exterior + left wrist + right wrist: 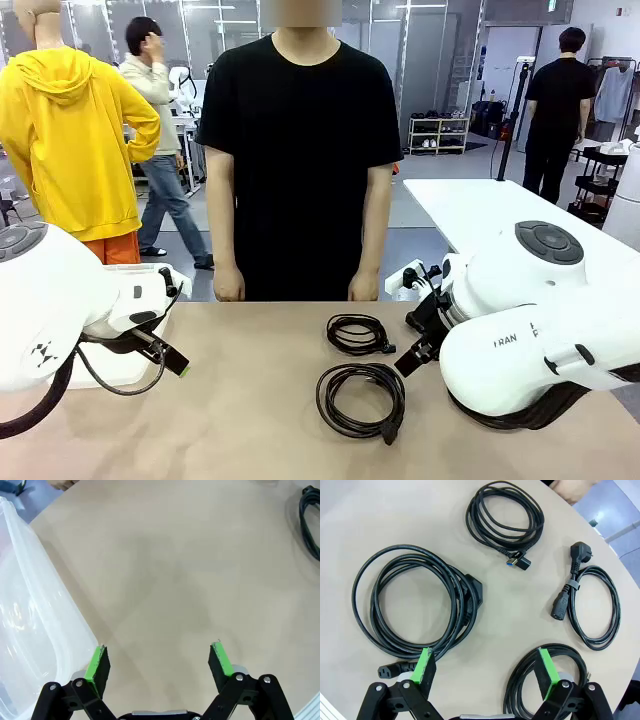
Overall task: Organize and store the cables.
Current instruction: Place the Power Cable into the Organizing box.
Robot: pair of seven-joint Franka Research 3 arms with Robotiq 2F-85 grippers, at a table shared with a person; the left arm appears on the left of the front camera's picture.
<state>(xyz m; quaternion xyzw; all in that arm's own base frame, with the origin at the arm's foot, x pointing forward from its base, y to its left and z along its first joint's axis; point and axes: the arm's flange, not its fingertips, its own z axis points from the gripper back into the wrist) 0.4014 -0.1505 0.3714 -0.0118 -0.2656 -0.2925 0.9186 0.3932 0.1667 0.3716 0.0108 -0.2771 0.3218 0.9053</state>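
I see left end effector apart, empty, beside clear bin | right end effector apart above four coiled cables on worktop

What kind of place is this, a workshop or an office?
Probably a robotics lab: a white left arm and right arm flank a table of coiled black cables, with another work table and a shelf rack behind.
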